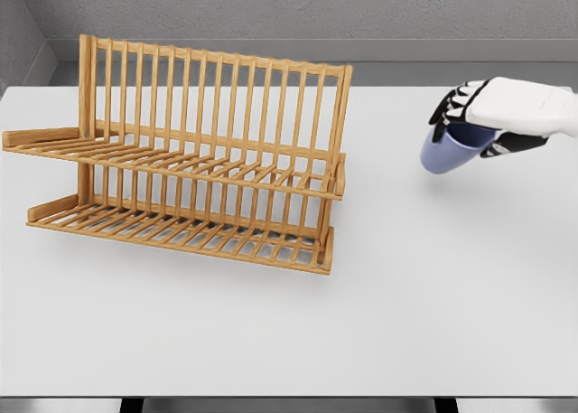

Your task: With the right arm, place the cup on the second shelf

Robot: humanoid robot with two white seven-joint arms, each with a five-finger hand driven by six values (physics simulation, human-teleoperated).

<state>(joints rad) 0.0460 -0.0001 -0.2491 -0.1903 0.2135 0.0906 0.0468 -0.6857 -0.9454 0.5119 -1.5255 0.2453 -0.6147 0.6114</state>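
A blue-violet cup (449, 151) hangs tilted above the table at the right, its rim up under my palm. My right hand (488, 117) is shut on the cup, black fingers wrapped over its rim and thumb on the near side. The arm enters from the right edge. A wooden two-tier slatted rack (194, 160) stands at the left of the white table, its upper shelf (181, 164) and lower shelf (190, 232) both bare. The cup is well to the right of the rack and about level with the upper shelf. My left arm is out of sight.
The white table (406, 323) stretches wide in front and to the right of the rack. A grey wall runs behind the table's far edge. The near edge lies along the bottom of the picture.
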